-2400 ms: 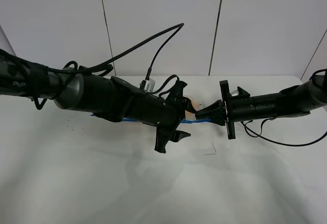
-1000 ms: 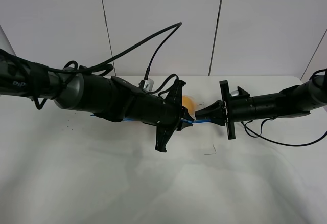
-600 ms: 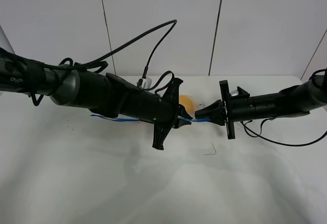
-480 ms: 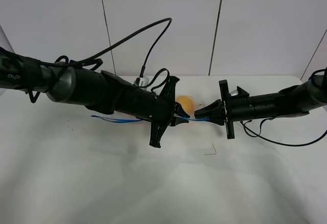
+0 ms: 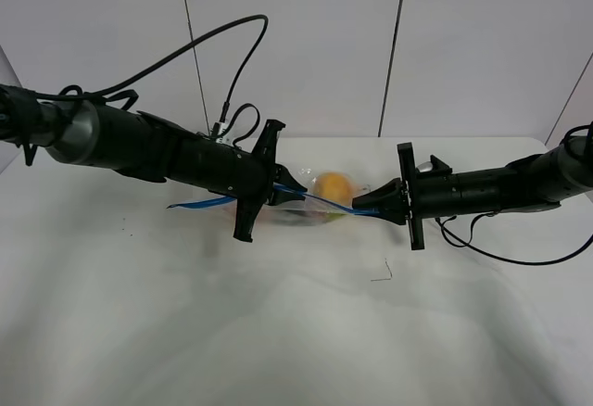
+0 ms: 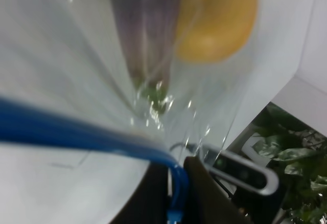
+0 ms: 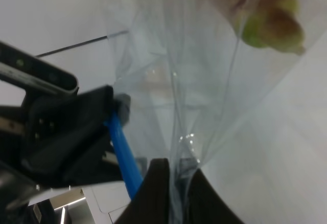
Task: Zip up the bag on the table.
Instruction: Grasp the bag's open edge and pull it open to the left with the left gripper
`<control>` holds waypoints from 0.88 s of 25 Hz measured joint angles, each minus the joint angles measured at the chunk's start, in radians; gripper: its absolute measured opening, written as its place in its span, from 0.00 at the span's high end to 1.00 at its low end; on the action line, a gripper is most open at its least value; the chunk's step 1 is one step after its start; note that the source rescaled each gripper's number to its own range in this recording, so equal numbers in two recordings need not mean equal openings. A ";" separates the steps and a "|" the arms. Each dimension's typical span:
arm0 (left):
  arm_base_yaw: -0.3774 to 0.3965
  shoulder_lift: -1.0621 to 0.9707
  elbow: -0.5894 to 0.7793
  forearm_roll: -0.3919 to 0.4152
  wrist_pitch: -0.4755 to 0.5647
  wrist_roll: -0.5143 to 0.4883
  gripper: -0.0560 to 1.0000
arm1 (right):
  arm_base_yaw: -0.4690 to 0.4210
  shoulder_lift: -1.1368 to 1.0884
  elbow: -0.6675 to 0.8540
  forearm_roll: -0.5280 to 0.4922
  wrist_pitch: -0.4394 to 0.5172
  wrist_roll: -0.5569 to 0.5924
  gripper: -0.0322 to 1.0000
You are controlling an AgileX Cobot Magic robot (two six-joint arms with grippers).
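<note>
- The bag (image 5: 320, 207) sits toward 12 o'clock on the table (image 5: 278, 332), stretched between both grippers, with an orange fruit (image 5: 334, 186) inside.
- The left gripper (image 5: 283, 190), at the bag's 9 o'clock side, is clamped on the bag's blue zip strip (image 6: 76, 132).
- The right gripper (image 5: 363, 209), at the bag's 3 o'clock end, pinches the clear plastic tight.

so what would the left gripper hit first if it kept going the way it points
The left gripper points along the zip strip of the bag, so the first thing is probably the right gripper pinching the far end. The orange looks just off that line; depth is unclear.
</note>
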 joint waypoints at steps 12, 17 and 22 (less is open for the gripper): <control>0.237 0.000 0.000 0.164 0.143 0.051 0.95 | 0.005 0.000 0.000 0.003 0.000 0.000 0.97; 0.343 0.000 0.000 0.236 0.215 0.051 0.95 | 0.008 0.000 0.000 0.002 0.000 0.000 0.97; 0.439 0.000 0.000 0.311 0.247 0.050 0.95 | 0.008 0.000 0.000 -0.005 0.002 0.000 0.97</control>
